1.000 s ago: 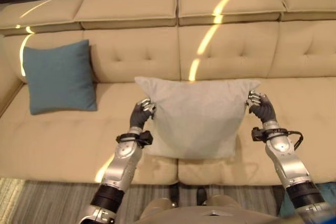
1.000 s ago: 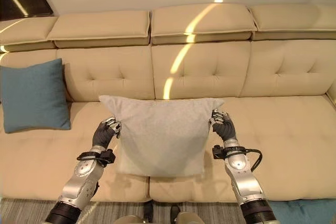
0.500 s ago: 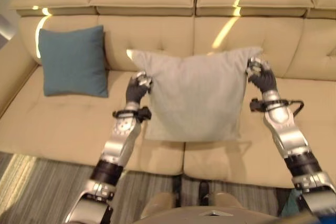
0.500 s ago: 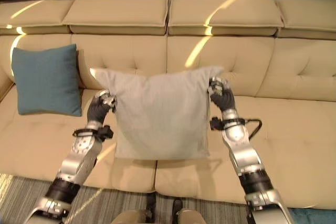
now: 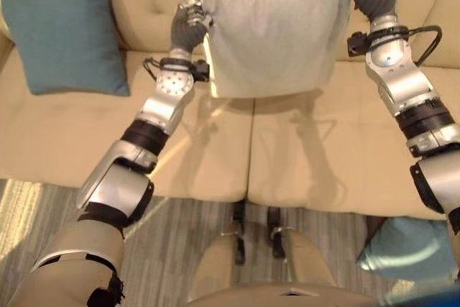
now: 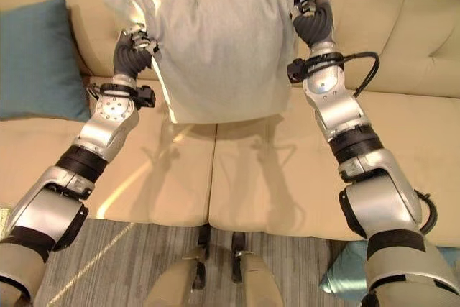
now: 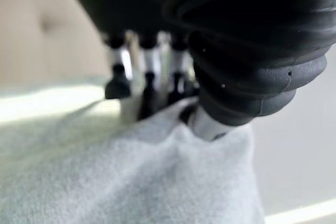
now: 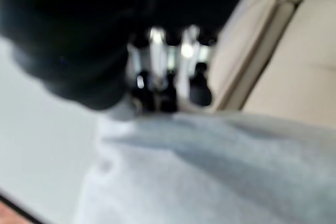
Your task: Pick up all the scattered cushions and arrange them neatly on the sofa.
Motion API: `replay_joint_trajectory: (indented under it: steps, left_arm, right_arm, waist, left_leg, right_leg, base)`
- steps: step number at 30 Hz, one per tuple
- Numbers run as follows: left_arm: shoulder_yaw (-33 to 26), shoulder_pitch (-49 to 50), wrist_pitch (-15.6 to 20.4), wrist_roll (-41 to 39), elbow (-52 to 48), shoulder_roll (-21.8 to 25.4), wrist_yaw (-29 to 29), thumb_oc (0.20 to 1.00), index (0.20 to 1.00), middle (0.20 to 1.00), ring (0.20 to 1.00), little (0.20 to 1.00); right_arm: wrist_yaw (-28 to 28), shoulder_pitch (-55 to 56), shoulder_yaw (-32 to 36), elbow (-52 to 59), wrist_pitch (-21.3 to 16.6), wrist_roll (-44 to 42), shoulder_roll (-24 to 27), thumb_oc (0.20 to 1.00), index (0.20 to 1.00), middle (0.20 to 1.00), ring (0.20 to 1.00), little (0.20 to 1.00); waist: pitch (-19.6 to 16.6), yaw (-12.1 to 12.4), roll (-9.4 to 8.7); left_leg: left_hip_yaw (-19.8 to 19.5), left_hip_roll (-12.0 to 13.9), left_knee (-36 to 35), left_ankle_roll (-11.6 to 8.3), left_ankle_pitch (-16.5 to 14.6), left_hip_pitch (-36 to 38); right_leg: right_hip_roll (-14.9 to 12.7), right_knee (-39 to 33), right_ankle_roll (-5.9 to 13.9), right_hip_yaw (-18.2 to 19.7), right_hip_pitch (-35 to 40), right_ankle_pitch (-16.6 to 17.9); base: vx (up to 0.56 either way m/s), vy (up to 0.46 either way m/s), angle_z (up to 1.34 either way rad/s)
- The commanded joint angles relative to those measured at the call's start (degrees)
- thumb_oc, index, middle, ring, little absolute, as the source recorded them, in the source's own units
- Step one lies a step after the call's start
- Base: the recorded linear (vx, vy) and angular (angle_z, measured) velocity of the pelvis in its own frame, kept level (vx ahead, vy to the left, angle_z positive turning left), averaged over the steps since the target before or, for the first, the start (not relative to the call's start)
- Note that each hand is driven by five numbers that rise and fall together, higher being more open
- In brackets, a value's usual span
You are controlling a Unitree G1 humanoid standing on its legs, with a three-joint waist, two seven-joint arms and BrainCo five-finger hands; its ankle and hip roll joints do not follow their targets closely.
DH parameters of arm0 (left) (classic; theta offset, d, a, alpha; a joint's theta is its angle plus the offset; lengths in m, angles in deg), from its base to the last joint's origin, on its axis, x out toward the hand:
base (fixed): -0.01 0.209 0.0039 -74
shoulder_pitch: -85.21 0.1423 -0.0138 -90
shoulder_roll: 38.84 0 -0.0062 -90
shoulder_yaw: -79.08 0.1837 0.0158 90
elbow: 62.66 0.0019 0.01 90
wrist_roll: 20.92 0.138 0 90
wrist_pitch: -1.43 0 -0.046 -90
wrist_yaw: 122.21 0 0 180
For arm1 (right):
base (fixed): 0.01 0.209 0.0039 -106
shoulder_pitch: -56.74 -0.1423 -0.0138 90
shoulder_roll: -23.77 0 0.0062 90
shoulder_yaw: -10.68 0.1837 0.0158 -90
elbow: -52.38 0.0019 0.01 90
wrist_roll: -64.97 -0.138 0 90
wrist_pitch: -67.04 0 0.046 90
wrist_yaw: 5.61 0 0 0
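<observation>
The grey cushion (image 6: 219,44) hangs between the two hands, held up in front of the sofa (image 6: 287,177) backrest with its lower edge clear of the seat. The left hand (image 6: 131,52) grips the cushion's left edge near the upper corner, fingers (image 7: 149,85) curled into the fabric and the thumb pressed in from the other side, so the cloth bunches there. The right hand (image 6: 313,19) clamps the right edge near the top corner in the same way, its fingers (image 8: 157,85) closed on a fold of the cushion. The cushion stretches flat between them, its face turned toward the robot, the top corners sticking out past each hand.

A blue cushion (image 5: 63,30) leans upright against the backrest on the left part of the sofa, well apart from the grey one. Another blue cushion (image 5: 406,249) lies on the striped rug (image 6: 129,264) at the right, just in front of the sofa.
</observation>
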Motion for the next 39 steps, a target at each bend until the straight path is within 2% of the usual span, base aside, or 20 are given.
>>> replay_joint_trajectory:
  steps: [1,8,13,24,32,33,34,35,39]
  left_arm:
    - [1.1,-12.0,7.5,-1.2,-4.1,0.7,0.9,0.2,0.2,0.2,0.2,0.2]
    - [2.2,-14.8,7.1,-0.9,-1.7,1.0,0.5,0.2,0.2,0.2,0.2,0.2]
    - [2.9,-15.9,5.4,2.6,1.9,2.0,-0.3,0.2,0.2,0.2,0.2,0.2]
    - [3.6,-18.0,4.9,3.5,4.4,1.7,-0.9,0.2,0.2,0.2,0.2,0.2]
    - [4.2,-20.8,5.0,2.3,5.8,2.5,-1.9,0.2,0.2,0.2,0.2,0.2]
    - [4.7,-22.1,4.5,2.1,8.2,2.5,-2.2,0.561,0.561,0.561,0.561,0.561]
    - [4.7,-22.2,4.6,2.1,8.3,2.5,-2.2,0.758,0.758,0.758,0.758,0.758]
    - [4.9,-22.9,4.3,2.1,9.5,2.6,-2.3,1.0,1.0,1.0,1.0,1.0]
    - [8.0,-27.2,1.8,3.5,16.6,3.9,-1.9,1.0,1.0,1.0,1.0,1.0]
  right_arm:
    - [-0.7,-8.0,-0.6,4.3,-4.9,-0.6,-1.4,0.2,0.2,0.2,0.2,0.2]
    - [-2.1,-8.4,-0.5,3.3,-5.1,-0.7,-2.1,0.2,0.2,0.2,0.2,0.2]
    - [-2.9,-5.7,0.7,3.5,-5.0,0.7,-5.1,0.2,0.2,0.2,0.2,0.2]
    - [-3.6,-5.3,-0.2,2.2,-4.6,3.2,-8.4,0.2,0.2,0.2,0.2,0.2]
    - [-4.3,-9.5,-2.1,0.1,-4.0,3.1,-6.8,0.2,0.2,0.2,0.2,0.2]
    - [-4.4,-11.8,-3.4,-2.6,-3.6,2.2,-5.9,0.338,0.338,0.338,0.338,0.338]
    - [-4.4,-12.0,-3.4,-2.7,-3.7,2.2,-5.9,0.467,0.467,0.467,0.467,0.467]
    - [-4.5,-13.3,-4.1,-4.1,-3.5,1.7,-5.5,1.0,1.0,1.0,1.0,1.0]
    - [-3.8,-19.8,-8.5,-13.2,-1.6,-1.5,-3.1,1.0,1.0,1.0,1.0,1.0]
  waist:
    - [1.2,0.7,-3.23]
    - [2.6,0.7,-2.98]
    - [4.4,-0.1,-2.3]
    - [3.6,-1.2,-1.45]
    - [3.1,-1.3,-1.52]
    - [3.0,-1.4,-1.7]
    - [3.1,-1.4,-1.68]
    - [3.1,-1.3,-1.77]
    - [3.1,-1.1,-2.05]
  left_leg:
    - [1.9,0.7,3.4,-4.23,-6.3,0.2]
    - [1.8,0.4,4.2,-4.49,-6.3,-3.0]
    - [1.8,0.1,5.3,-4.7,-5.9,-6.8]
    - [1.9,-0.5,3.8,-4.8,-4.9,-9.7]
    - [2.0,-0.9,3.9,-4.36,-5.3,-9.2]
    - [2.1,-0.9,4.1,-4.39,-5.4,-9.4]
    - [2.1,-0.9,4.1,-4.39,-5.4,-9.5]
    - [2.2,-0.8,4.2,-4.43,-5.4,-9.6]
    - [2.1,-0.7,3.9,-4.8,-4.9,-9.7]
  right_leg:
    - [-10.1,-17.5,9.96,0.4,8.9,12.5]
    - [-10.4,-17.4,10.09,0.4,5.9,12.7]
    - [-10.4,-16.9,9.89,0.9,1.9,13.3]
    - [-10.2,-18.1,10.21,1.7,-1.7,14.6]
    - [-10.4,-18.5,10.52,2.0,-1.8,15.1]
    - [-10.4,-18.6,10.53,2.0,-2.0,15.3]
    - [-10.4,-18.6,10.53,2.0,-2.1,15.4]
    - [-10.3,-18.6,10.55,2.0,-2.2,15.4]
    - [-10.2,-19.1,10.62,1.8,-2.3,16.0]
  base:
    - [0.0,0.0,0.0]
    - [-0.01,0.01,0.01]
    - [-0.01,0.011,0.0]
    - [0.01,0.01,-0.06]
    - [0.01,0.001,-0.05]
    - [0.0,-0.014,-0.11]
    - [-0.01,-0.012,-0.08]
    - [-0.01,-0.01,-0.07]
    - [-0.01,-0.019,-0.05]
